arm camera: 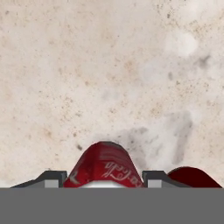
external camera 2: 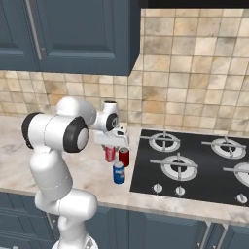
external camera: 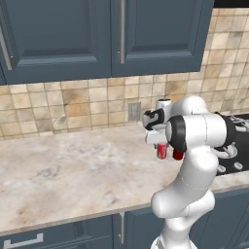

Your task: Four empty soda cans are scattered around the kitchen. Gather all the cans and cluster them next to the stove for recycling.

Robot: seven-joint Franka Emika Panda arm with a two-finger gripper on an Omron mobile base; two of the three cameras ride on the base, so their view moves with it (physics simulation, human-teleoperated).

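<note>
My gripper points down over the counter and is shut on a red can, held upright just left of the stove. In the hand view this can sits between the two fingertips. I cannot tell whether it rests on the counter or hangs just above it. A second red can stands right beside it, closer to the stove, and also peeks in as a dark red can. A blue can stands a little nearer the counter's front edge. From the left, the held can hangs below the gripper.
The marble counter stretches wide to the left of the cans. A tiled backsplash with an outlet runs behind, under dark blue wall cabinets. The stove's knobs line its front edge.
</note>
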